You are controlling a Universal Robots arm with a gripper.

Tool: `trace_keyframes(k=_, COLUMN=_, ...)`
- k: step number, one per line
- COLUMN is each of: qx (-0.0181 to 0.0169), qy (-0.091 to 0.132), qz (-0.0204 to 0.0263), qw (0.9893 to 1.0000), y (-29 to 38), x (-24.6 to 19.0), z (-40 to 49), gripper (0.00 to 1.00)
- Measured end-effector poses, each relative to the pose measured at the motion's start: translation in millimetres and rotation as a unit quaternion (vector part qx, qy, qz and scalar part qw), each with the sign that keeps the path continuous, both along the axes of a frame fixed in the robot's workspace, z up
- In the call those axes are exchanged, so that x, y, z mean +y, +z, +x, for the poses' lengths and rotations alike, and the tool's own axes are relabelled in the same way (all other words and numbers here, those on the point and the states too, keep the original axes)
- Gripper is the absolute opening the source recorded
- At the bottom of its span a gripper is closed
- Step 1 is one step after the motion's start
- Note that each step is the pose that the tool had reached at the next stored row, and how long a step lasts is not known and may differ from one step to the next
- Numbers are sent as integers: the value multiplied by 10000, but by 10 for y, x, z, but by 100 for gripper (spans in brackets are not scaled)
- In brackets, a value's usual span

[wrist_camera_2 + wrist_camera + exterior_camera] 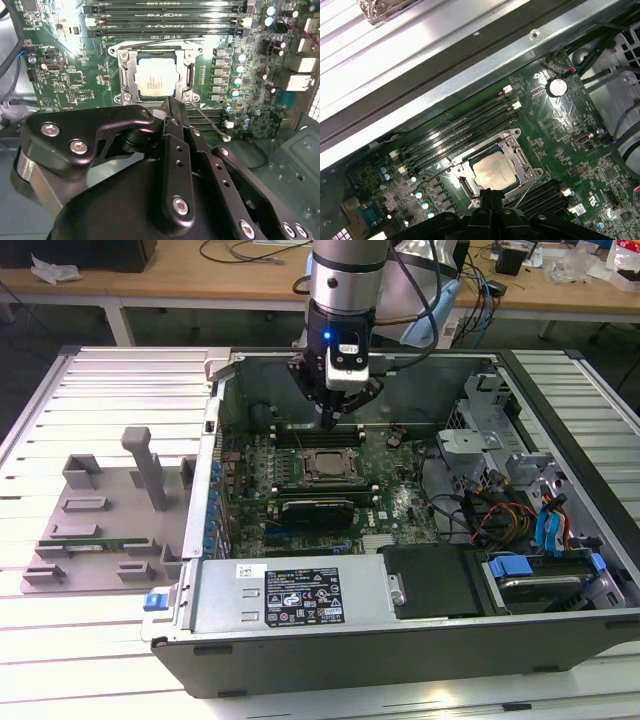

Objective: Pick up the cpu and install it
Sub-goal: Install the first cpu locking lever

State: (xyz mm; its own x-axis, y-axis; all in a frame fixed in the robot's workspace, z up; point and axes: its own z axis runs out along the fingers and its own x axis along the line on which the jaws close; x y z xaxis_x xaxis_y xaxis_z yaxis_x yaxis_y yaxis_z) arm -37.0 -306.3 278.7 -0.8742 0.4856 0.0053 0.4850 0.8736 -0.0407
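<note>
The cpu (156, 79) is a silver-grey square lying flat in the metal socket frame (124, 75) on the green motherboard (65, 80). It also appears as cpu (492, 170) and cpu (328, 465). My gripper (170, 106) hangs above the board just beside the socket, its black fingers pressed together with nothing between them. In the first wrist view the gripper (492, 194) tips sit at the socket's edge. From the exterior view the gripper (333, 418) hovers over the memory slots behind the socket. A thin wire lever (210, 122) juts out diagonally from the socket.
The open computer case (210, 430) walls the board in. Memory slots (165, 22) run beside the socket, and a black card (318, 508) lies in front of it. Cables and drive bays (520, 510) fill the exterior view's right. A grey plastic tray (100, 510) lies outside on the left.
</note>
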Motion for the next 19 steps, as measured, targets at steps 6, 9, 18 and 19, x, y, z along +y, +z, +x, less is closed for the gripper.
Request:
trace_keyframes(k=6, qx=0, qy=461, qz=0, qw=9989, y=0, x=0, z=0, gripper=11)
trace_keyframes(k=9, qx=0, qy=653, qz=0, qw=9979, y=0, x=0, z=0, gripper=11)
trace_keyframes(k=18, qx=0, qy=1258, qz=0, qw=9921, y=0, x=0, z=0, gripper=11)
trace_keyframes(k=19, qx=0, qy=1408, qz=0, qw=9900, y=0, x=0, z=0, gripper=11)
